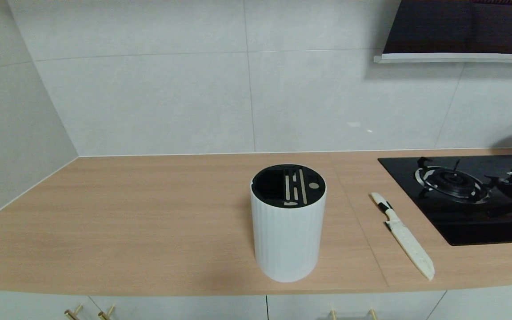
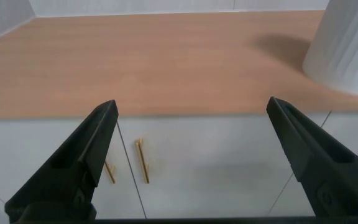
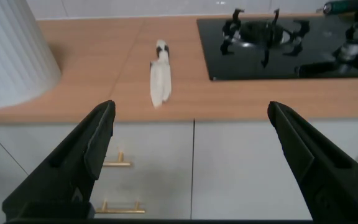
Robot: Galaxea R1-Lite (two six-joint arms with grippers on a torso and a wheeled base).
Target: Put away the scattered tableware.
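The cream kitchen knife lies flat right of the white ribbed cylindrical holder. Likely light, stiff, slick: take its far handle. Your left gripper and right gripper gape wide.

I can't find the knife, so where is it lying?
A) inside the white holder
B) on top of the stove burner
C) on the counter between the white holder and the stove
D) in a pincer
C: the knife lies flat on the wooden counter, with the white holder on one side and the black stove on the other.
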